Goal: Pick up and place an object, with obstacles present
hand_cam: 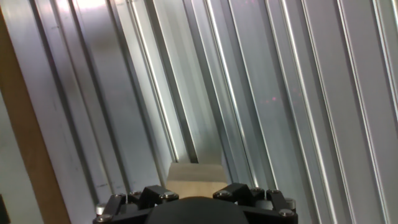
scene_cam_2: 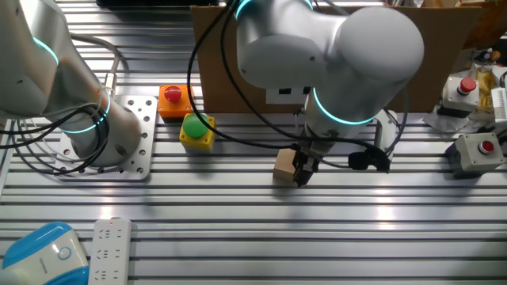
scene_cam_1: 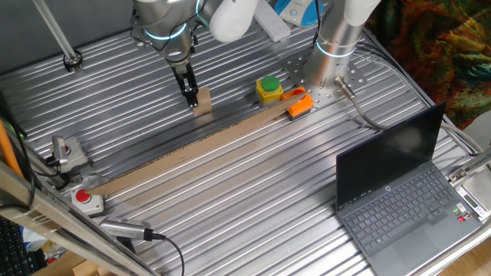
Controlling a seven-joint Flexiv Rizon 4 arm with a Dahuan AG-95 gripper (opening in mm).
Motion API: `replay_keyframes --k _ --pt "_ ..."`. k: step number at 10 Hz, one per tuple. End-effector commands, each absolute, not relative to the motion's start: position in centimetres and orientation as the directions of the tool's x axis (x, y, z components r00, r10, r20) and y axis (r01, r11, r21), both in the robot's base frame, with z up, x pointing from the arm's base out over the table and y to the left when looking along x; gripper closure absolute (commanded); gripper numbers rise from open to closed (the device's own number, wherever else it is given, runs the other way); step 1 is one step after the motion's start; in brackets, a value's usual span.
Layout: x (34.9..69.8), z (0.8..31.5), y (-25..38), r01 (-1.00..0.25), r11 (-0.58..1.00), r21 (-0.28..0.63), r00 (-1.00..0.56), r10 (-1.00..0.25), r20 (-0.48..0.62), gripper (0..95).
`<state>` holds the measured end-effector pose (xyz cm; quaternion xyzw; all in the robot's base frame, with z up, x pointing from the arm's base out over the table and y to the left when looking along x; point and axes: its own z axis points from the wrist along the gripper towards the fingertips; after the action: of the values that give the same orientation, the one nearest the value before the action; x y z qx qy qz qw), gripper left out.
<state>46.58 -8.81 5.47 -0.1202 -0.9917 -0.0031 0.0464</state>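
1. Gripper (scene_cam_2: 303, 176) low over the ribbed table (scene_cam_2: 238, 229), touching the wooden block (scene_cam_2: 283, 165); whether it clasps the block, cannot tell.
2. Judgement: lift or lower straight, staying off the cardboard strip (scene_cam_1: 184, 153) just beside.
3. Farther: yellow-green button box (scene_cam_1: 268, 89), orange piece (scene_cam_1: 299, 104).
4. No legible writing.

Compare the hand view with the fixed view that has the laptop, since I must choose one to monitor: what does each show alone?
Only the hand view: the wooden block close up, right at the gripper's fingertips.
Only the fixed view: the laptop, the cardboard strip full length, the green button box, the orange piece, the gripper from outside.
Both: block, ribbed table, strip.
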Motion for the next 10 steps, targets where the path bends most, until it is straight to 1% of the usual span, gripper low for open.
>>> replay_keyframes --k 1,5,10 --pt "46.72 5.07 -8.75 0.234 0.972 -0.002 -0.968 0.233 0.096 19.0" --pt "46.97 4.46 -8.73 0.228 0.974 0.002 -0.969 0.227 0.098 19.0" --pt "46.97 4.44 -8.73 0.228 0.974 0.001 -0.969 0.227 0.099 19.0"
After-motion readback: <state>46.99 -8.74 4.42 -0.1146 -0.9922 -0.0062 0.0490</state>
